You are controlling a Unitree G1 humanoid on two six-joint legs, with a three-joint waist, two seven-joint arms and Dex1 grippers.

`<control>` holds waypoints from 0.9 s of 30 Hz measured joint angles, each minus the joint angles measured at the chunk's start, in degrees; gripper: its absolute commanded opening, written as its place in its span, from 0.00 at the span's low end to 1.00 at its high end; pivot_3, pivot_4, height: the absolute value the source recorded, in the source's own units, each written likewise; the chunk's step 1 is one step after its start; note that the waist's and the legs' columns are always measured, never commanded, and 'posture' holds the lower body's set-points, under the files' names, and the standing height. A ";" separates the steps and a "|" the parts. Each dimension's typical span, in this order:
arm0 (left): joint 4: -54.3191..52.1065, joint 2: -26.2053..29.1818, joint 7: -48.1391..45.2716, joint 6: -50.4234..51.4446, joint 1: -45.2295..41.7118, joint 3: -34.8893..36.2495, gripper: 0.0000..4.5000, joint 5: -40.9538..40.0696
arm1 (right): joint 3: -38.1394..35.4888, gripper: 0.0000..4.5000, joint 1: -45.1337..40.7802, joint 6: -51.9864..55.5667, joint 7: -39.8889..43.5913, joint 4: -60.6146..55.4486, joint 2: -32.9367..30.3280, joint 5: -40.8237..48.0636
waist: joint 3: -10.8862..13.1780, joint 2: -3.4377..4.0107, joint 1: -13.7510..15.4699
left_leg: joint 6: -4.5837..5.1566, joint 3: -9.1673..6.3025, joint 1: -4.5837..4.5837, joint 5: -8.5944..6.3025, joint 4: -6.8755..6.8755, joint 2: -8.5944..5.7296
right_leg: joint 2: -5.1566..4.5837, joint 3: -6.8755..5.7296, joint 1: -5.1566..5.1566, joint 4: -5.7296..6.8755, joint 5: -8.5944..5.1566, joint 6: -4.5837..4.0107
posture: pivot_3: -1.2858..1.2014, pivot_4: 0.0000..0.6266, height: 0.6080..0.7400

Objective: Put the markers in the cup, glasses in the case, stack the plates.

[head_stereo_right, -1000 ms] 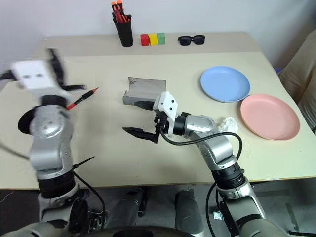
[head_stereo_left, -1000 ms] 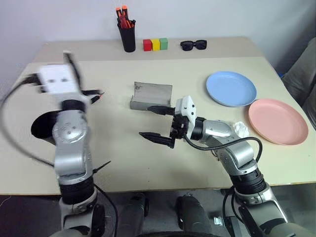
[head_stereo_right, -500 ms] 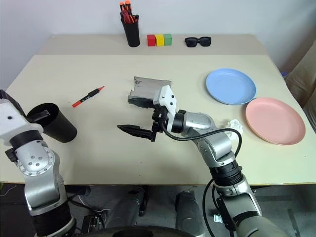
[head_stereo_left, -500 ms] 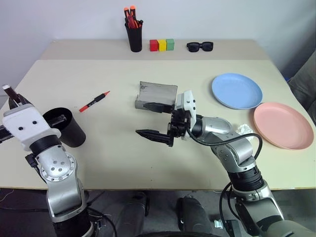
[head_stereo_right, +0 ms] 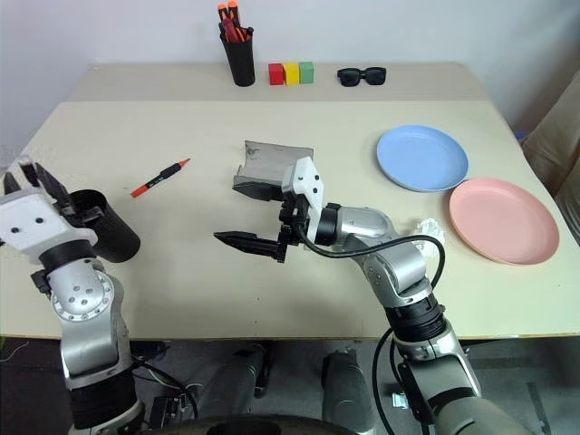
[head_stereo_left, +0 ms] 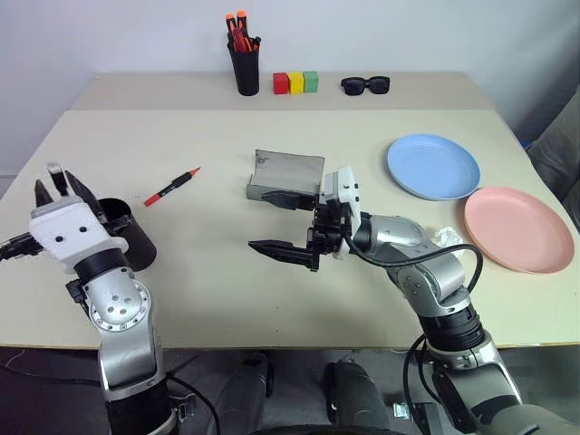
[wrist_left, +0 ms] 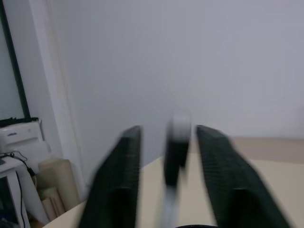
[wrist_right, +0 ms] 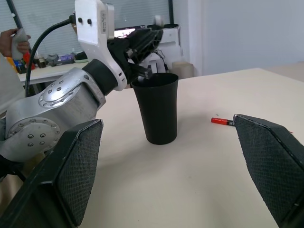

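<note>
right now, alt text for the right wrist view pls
A black cup stands upright on the beige table, the left end effector just above its rim. A red-tipped marker lies beyond it.

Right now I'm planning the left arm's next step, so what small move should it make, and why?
Probably lift the left gripper straight up off the black cup. Its fingers stand apart with the white marker loose between them above the cup, so that one looks released; the red-ended marker lies on the table beyond, waiting.
</note>
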 measured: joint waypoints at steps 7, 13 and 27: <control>-0.21 -0.19 -0.05 0.51 0.16 -0.29 0.86 -0.02 | 0.00 1.00 0.00 0.00 -0.02 -0.01 -0.01 0.03 | 0.00 0.00 0.01 | 0.00 0.00 0.00 0.00 0.00 0.00 | 0.00 0.00 0.00 0.00 0.00 0.00 | 0.52 0.24 1.00; -1.10 -0.24 -5.14 8.48 -8.18 -2.88 0.86 -4.93 | -0.01 1.00 -0.04 -0.09 0.06 0.12 0.06 -0.03 | -0.01 -0.03 0.21 | 0.00 0.02 -0.02 0.00 0.06 -0.03 | 0.01 -0.08 0.09 0.00 0.00 0.00 | 0.52 0.24 1.00; 26.82 7.05 -6.06 53.95 -40.45 -6.88 0.99 -8.20 | -0.21 1.00 -1.09 -1.92 -1.48 2.07 1.37 -2.16 | -0.01 -0.07 -1.88 | -0.07 -0.03 0.04 0.06 0.01 -0.05 | 0.18 -0.12 0.02 0.21 0.01 0.03 | 0.52 0.24 1.00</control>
